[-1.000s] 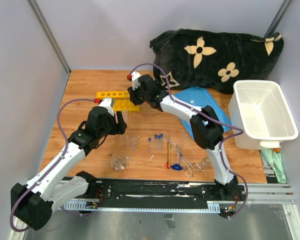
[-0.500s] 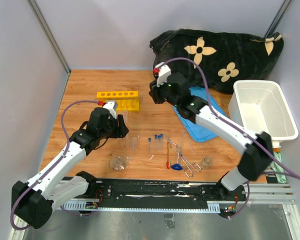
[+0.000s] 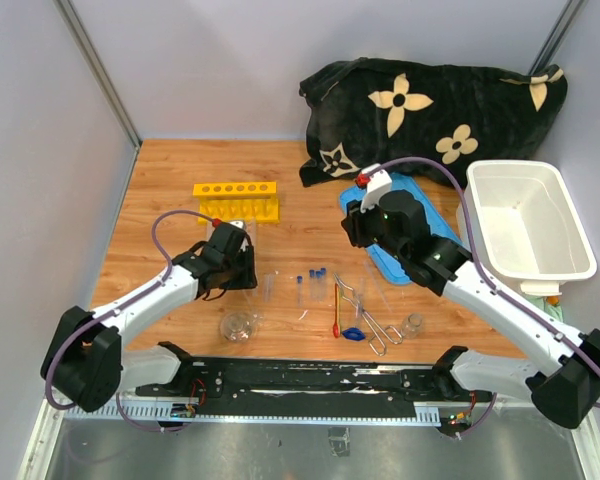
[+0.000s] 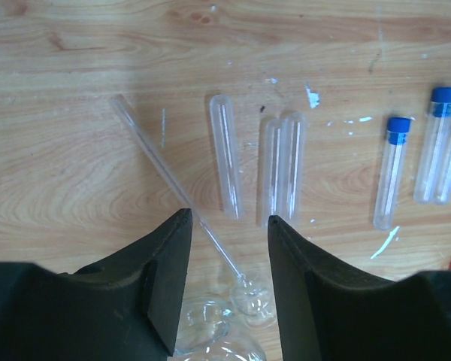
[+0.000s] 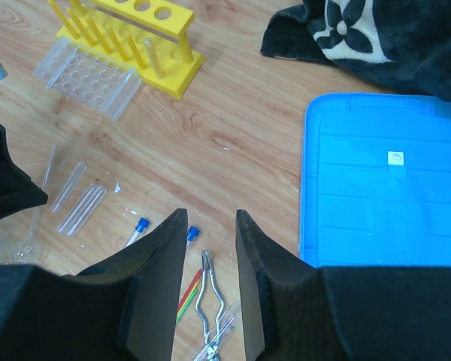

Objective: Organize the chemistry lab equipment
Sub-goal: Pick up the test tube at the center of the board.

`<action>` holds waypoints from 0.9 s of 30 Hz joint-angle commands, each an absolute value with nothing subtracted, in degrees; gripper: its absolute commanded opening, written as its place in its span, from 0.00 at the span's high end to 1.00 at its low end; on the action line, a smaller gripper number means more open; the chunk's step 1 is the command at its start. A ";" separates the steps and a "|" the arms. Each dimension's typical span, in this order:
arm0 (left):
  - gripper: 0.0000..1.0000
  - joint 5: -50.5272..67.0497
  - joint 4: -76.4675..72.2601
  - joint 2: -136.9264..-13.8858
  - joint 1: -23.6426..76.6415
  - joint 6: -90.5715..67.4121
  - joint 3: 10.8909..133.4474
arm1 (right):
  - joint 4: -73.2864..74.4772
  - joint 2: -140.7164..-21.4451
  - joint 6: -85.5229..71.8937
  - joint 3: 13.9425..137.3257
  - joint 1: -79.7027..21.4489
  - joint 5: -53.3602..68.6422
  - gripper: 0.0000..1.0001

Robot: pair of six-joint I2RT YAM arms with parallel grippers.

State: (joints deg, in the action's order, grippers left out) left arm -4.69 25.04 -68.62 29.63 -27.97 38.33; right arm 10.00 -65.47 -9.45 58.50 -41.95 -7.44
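Left end effector [image 4: 229,218] parted over thin glass rod [image 4: 161,162], right end effector [image 5: 210,214] parted, empty

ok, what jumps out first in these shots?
The black flowered cloth heaped at the back right, with the white tub at the right edge and a blue lid beside it. The yellow rack stands back left, and clear tubes lie loose at the front.

Half-hidden glass flask [image 4: 218,338] behind left hand [image 4: 227,217], tongs [image 5: 208,293] cut off below, blue lid [image 5: 376,195] cropped
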 commanded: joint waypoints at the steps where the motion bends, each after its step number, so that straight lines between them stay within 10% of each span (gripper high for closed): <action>1: 0.52 -7.65 25.35 -69.44 30.24 -30.04 37.66 | 10.89 -61.91 -11.50 56.46 -42.01 -9.15 0.67; 27: 0.55 -10.70 23.04 -77.16 34.34 -31.16 41.56 | 9.46 -61.10 -11.59 53.03 -42.01 -8.53 0.67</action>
